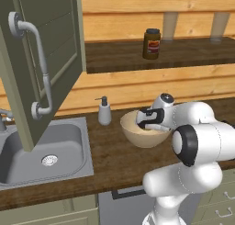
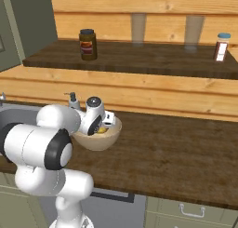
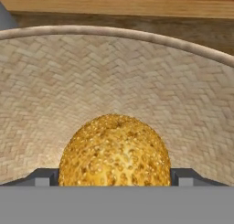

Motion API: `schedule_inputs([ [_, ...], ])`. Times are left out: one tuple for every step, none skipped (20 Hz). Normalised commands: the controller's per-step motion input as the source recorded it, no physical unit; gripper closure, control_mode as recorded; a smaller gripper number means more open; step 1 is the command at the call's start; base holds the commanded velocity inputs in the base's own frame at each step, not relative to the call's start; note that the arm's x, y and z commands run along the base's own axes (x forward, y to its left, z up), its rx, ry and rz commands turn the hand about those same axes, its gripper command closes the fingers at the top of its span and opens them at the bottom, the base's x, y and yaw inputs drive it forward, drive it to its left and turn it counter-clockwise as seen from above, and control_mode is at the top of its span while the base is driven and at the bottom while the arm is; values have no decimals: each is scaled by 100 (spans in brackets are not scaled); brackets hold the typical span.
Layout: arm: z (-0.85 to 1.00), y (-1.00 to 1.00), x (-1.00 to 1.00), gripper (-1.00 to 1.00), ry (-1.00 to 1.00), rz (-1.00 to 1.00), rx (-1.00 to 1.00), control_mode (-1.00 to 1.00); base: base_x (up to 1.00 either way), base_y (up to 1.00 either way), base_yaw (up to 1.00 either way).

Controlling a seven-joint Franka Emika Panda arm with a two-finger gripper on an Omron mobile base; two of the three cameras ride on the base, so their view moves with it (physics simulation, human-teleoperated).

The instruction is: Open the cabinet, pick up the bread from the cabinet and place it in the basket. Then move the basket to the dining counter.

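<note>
Claw [image 1: 148,120] poised inside the basket [image 1: 133,133], at the middle of the left base view, its jaws closed on either side of the bread [image 3: 115,151] and gripping it. Cabinet [image 1: 41,63], upper left of the left base view: door swung open, long curved handle toward the viewer. Worktop [image 2: 176,150]: dark wood, across the lower half of the right base view, carrying the basket near its left end, just beside the soap dispenser [image 1: 104,111] and the steel sink [image 1: 27,157]. Basket: round, woven, pale inside; its rim arcs across the top of the hand view. Bread: golden bun held in the claw inside the basket, low centre in the hand view, between the two finger tips [image 3: 41,177].

Step in hand, as judged: the bread is in the basket and about to be let go, so the placing is nearly complete. Next the claw must open and lift clear of the bun, then take the basket by its rim and carry it level to the dining counter, lest the bun roll out.
</note>
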Motion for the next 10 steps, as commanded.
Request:
schedule_inputs([
  [0, 0, 0, -100, 0, 0, 0, -100, 0, 0, 0],
  [0, 0, 0, -100, -1, 0, 0, -100, 0, 0, 0],
  [0, 0, 0, -100, 0, 0, 0, -100, 0, 0, 0],
  [0, 0, 0, -100, 0, 0, 0, -100, 0, 0, 0],
  [0, 0, 0, -100, 0, 0, 0, -100, 0, 0, 0],
  [0, 0, 0, -100, 0, 0, 0, -100, 0, 0, 0],
  [0, 0, 0, -100, 0, 0, 0, -100, 0, 0, 0],
  [0, 0, 0, -100, 0, 0, 0, -100, 0, 0, 0],
  [0, 0, 0, -100, 2, 0, 0, -100, 0, 0, 0],
  [2, 0, 0, -100, 0, 0, 0, -100, 0, 0, 0],
])
